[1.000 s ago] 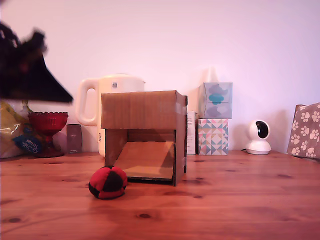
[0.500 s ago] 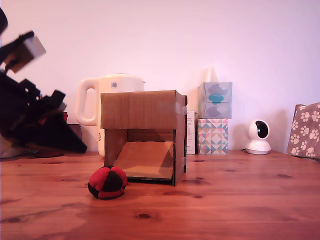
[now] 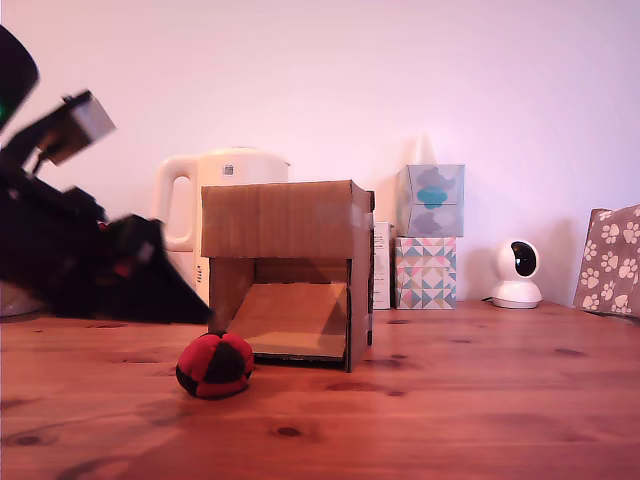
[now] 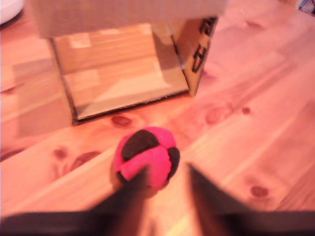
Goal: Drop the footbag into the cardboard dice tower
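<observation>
The gripper (image 4: 165, 189) is open and holds nothing. The footbag (image 4: 146, 157) sits just ahead of it, with the cardboard dice tower (image 4: 123, 64) behind.

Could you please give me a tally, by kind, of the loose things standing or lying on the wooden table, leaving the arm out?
Footbag: 1
Cardboard dice tower: 1
White kettle: 1
Patterned tissue boxes: 2, stacked
Slim white box: 1
Small white camera: 1
Paw-print bag: 1
Total: 8, not counting whatever the arm hides at the exterior view's left.
</observation>
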Available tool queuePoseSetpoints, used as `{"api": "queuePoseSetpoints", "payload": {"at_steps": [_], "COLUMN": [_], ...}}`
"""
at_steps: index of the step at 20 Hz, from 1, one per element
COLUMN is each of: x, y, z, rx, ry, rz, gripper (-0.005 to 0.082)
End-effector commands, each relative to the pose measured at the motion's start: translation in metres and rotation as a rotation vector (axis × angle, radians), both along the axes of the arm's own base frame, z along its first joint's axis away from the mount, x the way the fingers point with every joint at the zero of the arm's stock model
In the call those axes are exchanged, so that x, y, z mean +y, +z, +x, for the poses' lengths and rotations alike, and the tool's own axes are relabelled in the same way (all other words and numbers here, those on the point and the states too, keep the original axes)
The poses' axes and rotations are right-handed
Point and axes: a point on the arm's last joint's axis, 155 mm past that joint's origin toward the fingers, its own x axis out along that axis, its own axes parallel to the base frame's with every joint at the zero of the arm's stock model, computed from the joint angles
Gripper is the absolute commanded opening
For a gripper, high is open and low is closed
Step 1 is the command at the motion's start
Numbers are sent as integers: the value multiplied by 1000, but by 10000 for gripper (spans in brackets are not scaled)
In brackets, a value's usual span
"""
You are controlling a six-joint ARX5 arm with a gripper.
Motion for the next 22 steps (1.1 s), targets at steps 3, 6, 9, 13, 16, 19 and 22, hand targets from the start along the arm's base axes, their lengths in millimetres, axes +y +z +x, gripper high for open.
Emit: {"api": "queuePoseSetpoints", "payload": {"at_steps": [3, 6, 9, 13, 16, 19, 22], "x": [1, -3, -10, -15, -15, -15, -15], "y": [1, -10, -24, -39, -49, -52, -50], "z": [9, 17, 24, 35, 36, 35, 34], "rx": [-69, -68, -35, 0, 32, 49, 56], "ry": [11, -1, -12, -12, -14, -14, -10], "rz": [19, 42, 54, 73, 90, 99, 94], "gripper": [729, 729, 729, 712, 487, 196, 140]}}
